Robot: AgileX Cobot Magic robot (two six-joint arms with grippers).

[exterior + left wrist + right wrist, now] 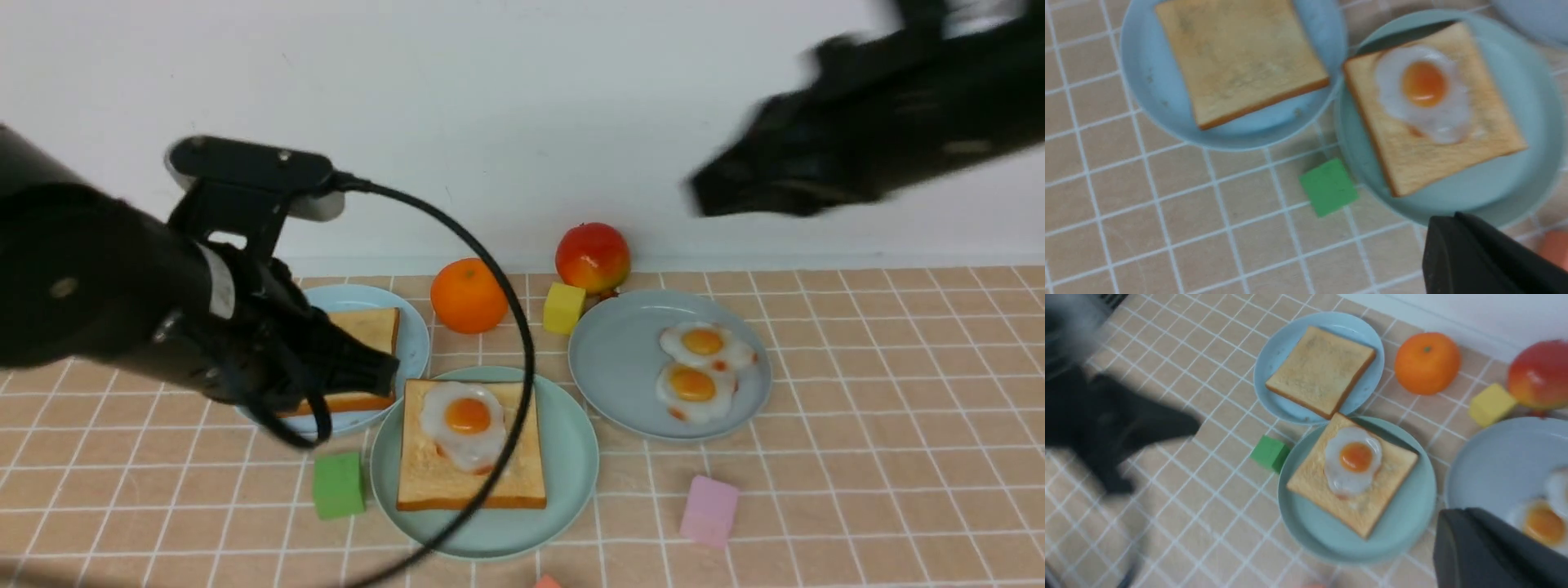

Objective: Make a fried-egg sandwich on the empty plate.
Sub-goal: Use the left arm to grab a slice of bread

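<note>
The mint-green plate (pixel 571 457) holds one toast slice (pixel 457 482) with a fried egg (pixel 464 418) on top; they also show in the left wrist view (pixel 1425 90). A second toast slice (pixel 371 328) lies on the pale sky-blue plate (pixel 412 343). My left gripper (pixel 384 371) is shut and empty, hovering over that plate's near edge and hiding part of the slice. My right gripper (pixel 702 192) is blurred, raised high at the back right. Its jaws look shut and empty in the right wrist view (pixel 1453 516).
A grey-blue plate (pixel 620 367) with two fried eggs (pixel 702 363) sits at the right. An orange (pixel 468 296), an apple (pixel 593 257) and a yellow block (pixel 563 308) stand behind. A green block (pixel 338 485) and a pink block (pixel 709 510) lie in front.
</note>
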